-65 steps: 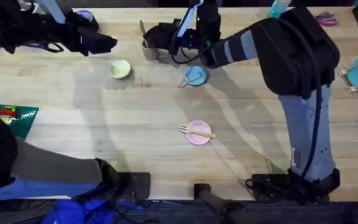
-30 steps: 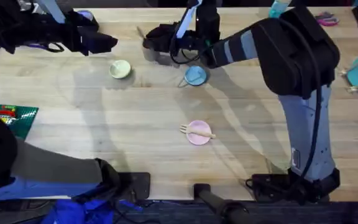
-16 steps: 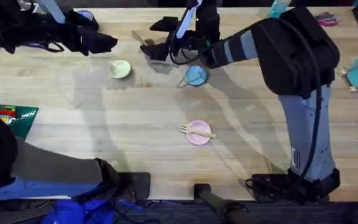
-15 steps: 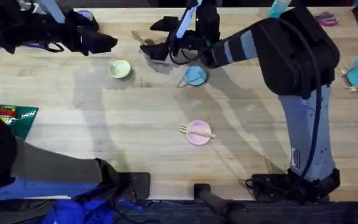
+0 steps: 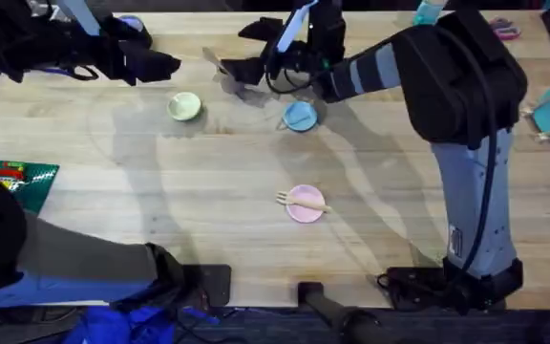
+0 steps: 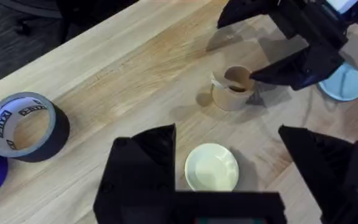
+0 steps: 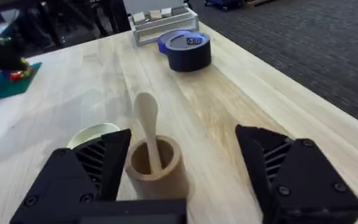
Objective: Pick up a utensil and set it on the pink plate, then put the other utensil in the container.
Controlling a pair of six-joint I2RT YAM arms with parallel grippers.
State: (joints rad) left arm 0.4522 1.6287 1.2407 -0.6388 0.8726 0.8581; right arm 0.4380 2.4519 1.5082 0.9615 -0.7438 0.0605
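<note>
The wooden fork (image 5: pixel 301 201) lies across the pink plate (image 5: pixel 306 212) near the table's middle. The tan container (image 7: pixel 157 165) stands at the back of the table, and the wooden spoon (image 7: pixel 148 124) leans upright inside it, bowl end up. In the overhead view the spoon (image 5: pixel 214 61) sticks out of the container (image 5: pixel 236 85). My right gripper (image 7: pixel 179 183) is open just beside the container, one finger on each side, holding nothing. My left gripper (image 6: pixel 229 180) hovers open and empty over the back left, above the yellow plate.
A pale-yellow plate (image 5: pixel 184 106) and a light-blue plate (image 5: pixel 300 117) flank the container. Blue tape rolls (image 6: pixel 23 124) lie at the back left, with a grey box (image 7: pixel 160 22) behind. A green brick set (image 5: pixel 17 179) sits at the left edge.
My right gripper was shut on the spoon over the container. It has opened, left the spoon standing in the container, and drawn back slightly. The left arm has not moved.
</note>
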